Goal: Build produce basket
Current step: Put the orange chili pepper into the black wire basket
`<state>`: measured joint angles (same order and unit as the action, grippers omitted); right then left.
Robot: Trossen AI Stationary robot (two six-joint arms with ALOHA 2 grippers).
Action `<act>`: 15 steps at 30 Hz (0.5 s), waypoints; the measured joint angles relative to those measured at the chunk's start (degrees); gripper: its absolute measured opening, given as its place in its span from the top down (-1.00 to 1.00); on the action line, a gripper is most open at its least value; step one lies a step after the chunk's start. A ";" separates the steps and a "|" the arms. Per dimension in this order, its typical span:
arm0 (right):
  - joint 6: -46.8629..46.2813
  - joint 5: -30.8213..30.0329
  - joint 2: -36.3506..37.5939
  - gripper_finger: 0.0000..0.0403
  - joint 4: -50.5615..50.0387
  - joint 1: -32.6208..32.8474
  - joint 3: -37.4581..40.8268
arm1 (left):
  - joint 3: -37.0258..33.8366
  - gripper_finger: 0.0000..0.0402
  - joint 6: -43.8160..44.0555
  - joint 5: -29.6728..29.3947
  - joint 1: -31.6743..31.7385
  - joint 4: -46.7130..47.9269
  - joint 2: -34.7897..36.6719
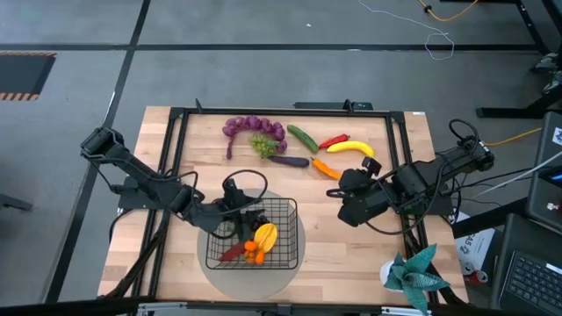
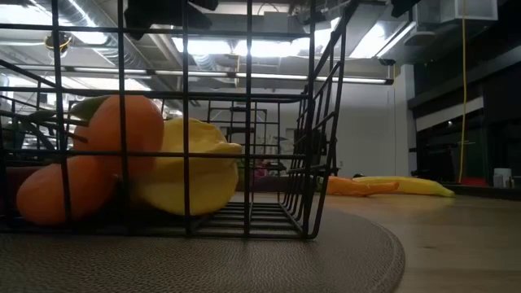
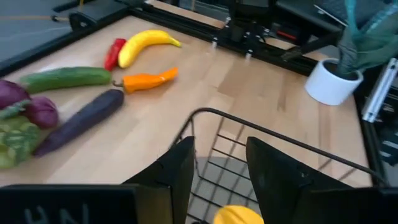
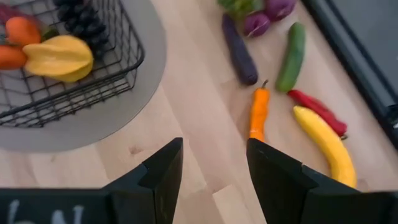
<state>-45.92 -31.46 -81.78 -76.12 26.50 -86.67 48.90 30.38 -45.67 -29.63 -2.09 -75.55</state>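
The produce is split between two places. A yellow star-shaped fruit (image 1: 266, 235), small orange pieces (image 1: 252, 252) and what appears to be a red piece, hard to make out through the mesh, lie inside the basket (image 1: 283, 263), which sits on the round grey mat (image 1: 294, 283) at the near middle of the table (image 1: 351, 263). The remaining pieces are laid out in a row toward the far edge: purple grapes (image 1: 250, 127), green grapes (image 1: 262, 145), eggplant (image 1: 289, 161), cucumber (image 1: 303, 138), red chili (image 1: 334, 140), banana (image 1: 351, 147) and orange pepper (image 1: 326, 168).

These pieces are judged to be light, hollow moulded toys, stiff and smooth-skinned, so some slipping is to be expected. The long ones would best be taken across the middle of their length, where the body is thickest and balance is even; tapered tips are likely to squirt out. The grape clusters are lumpy and are probably better pinched across the bunch than by a single bead.

The left gripper (image 3: 217, 177) is held over the far rim of the basket, its jaws parted and empty. The right gripper (image 4: 211, 171) hovers over bare table right of the mat, nearest the orange pepper, its jaws likewise apart with nothing between them. A potted plant (image 1: 411, 274) stands at the near right corner.
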 joint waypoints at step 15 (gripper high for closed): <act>2.97 -6.32 -0.52 0.10 0.79 -13.75 -0.04 | 0.00 0.30 -0.92 -0.35 1.61 -0.07 0.02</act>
<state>-42.95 -37.78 -82.30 -75.33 12.75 -86.72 48.90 29.45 -46.02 -28.02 -2.15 -75.53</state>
